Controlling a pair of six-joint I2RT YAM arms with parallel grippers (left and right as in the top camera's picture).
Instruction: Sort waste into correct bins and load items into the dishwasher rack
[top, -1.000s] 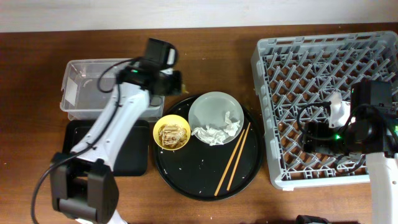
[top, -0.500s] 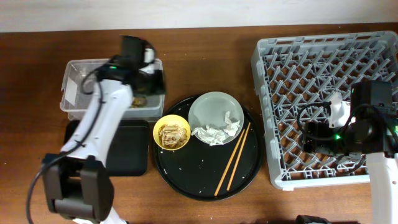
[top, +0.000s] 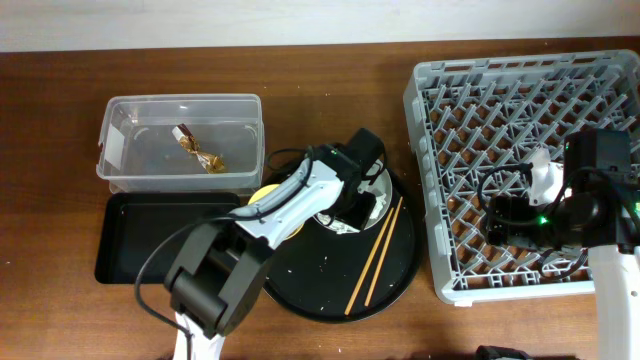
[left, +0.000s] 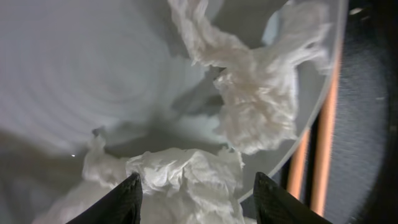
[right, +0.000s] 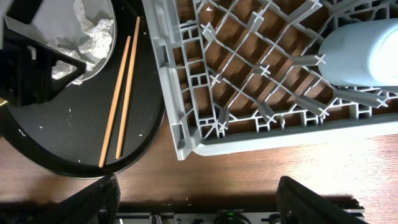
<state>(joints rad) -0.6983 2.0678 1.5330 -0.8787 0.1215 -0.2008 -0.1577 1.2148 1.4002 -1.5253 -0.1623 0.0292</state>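
Note:
My left gripper (left: 196, 190) hangs open over the pale plate (top: 335, 165), its fingertips (left: 129, 198) standing either side of a crumpled white tissue (left: 186, 177). A second tissue (left: 258, 115) lies nearer the plate's rim. The chopsticks (top: 375, 252) rest on the round black tray beside the plate. A gold-brown wrapper (top: 197, 147) lies in the clear box (top: 125, 110). My arm mostly hides the yellow bowl (top: 261, 193). The right gripper (right: 199, 205) is open and holds nothing, above the near left part of the grey rack (top: 480, 100). A light blue cup (right: 367, 53) stands in that rack.
The shallow black rectangular tray (top: 150, 240) sits in front of the clear box. The round black tray (top: 320, 285) lies between it and the rack. The right wrist view shows the rack's corner (right: 180, 146) by bare wooden table (right: 280, 168).
The left gripper carried the gold wrapper over the clear box, opened and let it go there, then swung right to the plate. The right arm has stayed put.

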